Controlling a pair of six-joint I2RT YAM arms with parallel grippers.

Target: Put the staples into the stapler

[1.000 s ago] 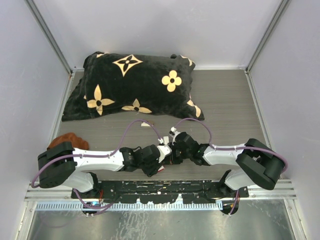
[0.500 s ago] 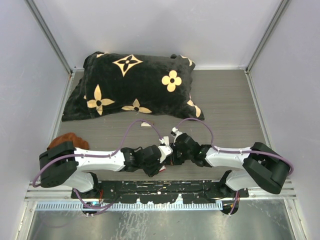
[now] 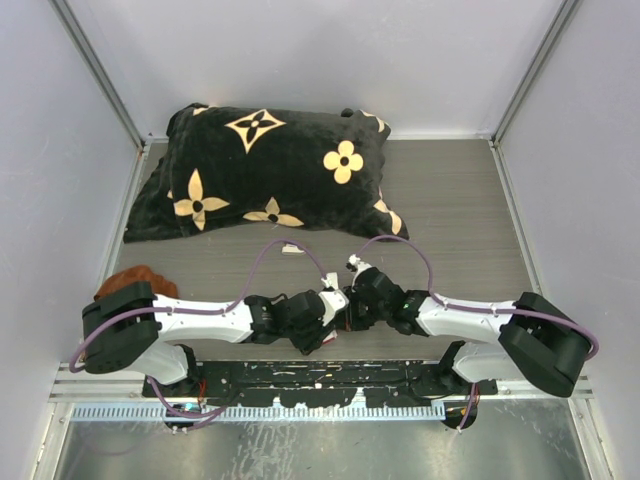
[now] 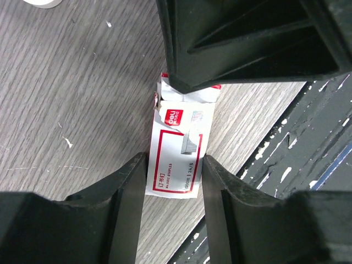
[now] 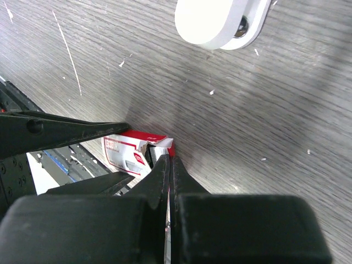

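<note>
Staples box [image 4: 177, 144] lies flat on the table [image 3: 460, 210] by the near rail [image 3: 320, 376], long axis running from claw to claw; left gripper [image 4: 175, 163] clamps its sides, right gripper [image 5: 169, 160], fingers pressed together, noses its torn open end (whether it pinches anything, I can't tell)

Staple box [image 4: 179, 159]: small red-and-white cardboard carton with a grey staple graphic and "24/6" printed on the top face. It lies flat on the wood-grain surface [image 4: 71, 110], near the front edge. Long sides are clamped between the left pincer [image 4: 173, 168] fingers. Far end flap is torn open and ragged. Right pincer [image 5: 169, 160] tips, pressed together, meet that open end. Contents not visible.
</note>
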